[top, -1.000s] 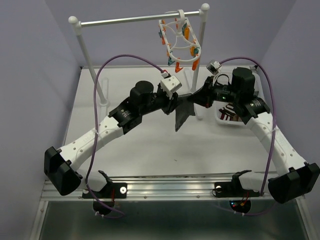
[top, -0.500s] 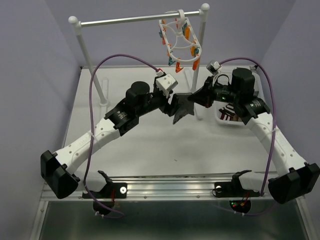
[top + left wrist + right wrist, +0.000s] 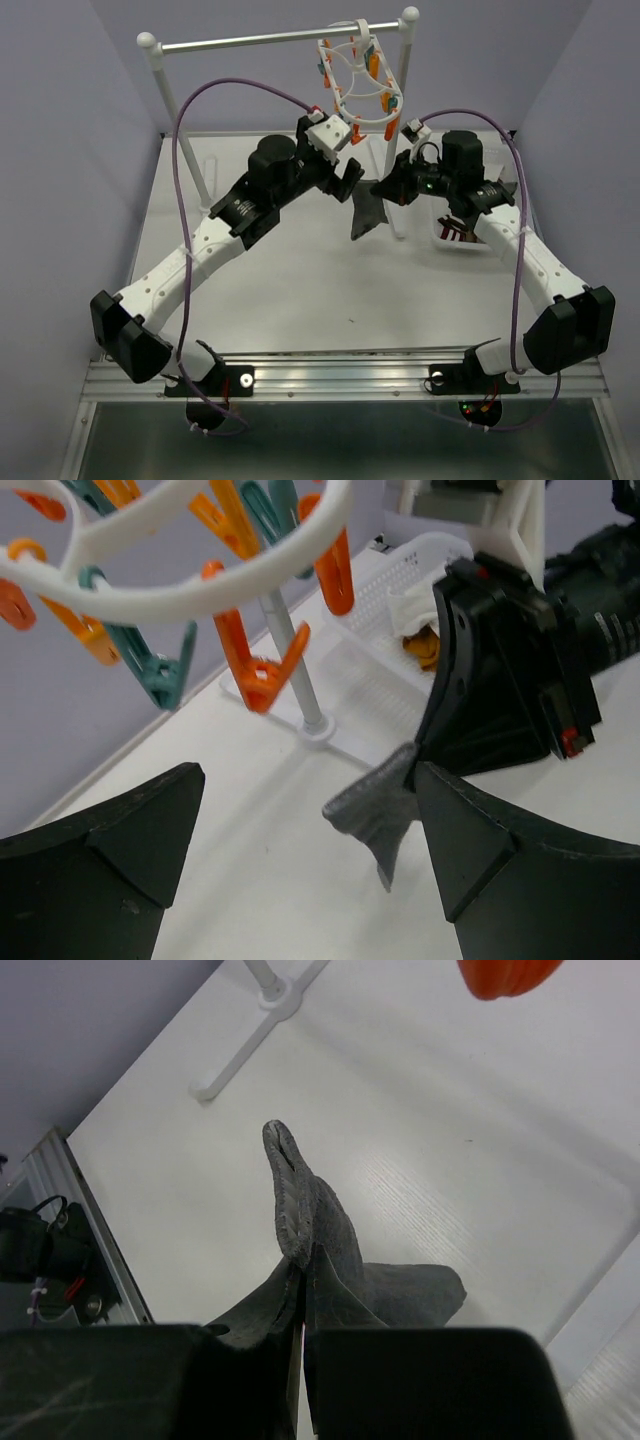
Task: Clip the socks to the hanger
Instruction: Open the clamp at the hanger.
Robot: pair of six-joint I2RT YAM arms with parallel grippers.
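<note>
A dark grey sock hangs over the table, pinched at its upper edge by my right gripper, which is shut on it. In the right wrist view the sock rises from between the closed fingers of that gripper. My left gripper stands wide open just left of the sock, touching nothing. Its wrist view shows the sock beyond its spread fingers. The white hanger with orange and teal clips hangs from the rail just above both grippers. More socks lie in the basket.
The metal rail stand with white ball-topped posts spans the back; its right post and foot stand just behind the grippers. A white perforated basket sits at the right under my right arm. An orange clip hangs near the right wrist camera.
My left gripper has opened, let go of the grey sock and risen back towards the hanger. The right gripper kept its hold and shifted slightly left and back; the sock now hangs from it alone.
</note>
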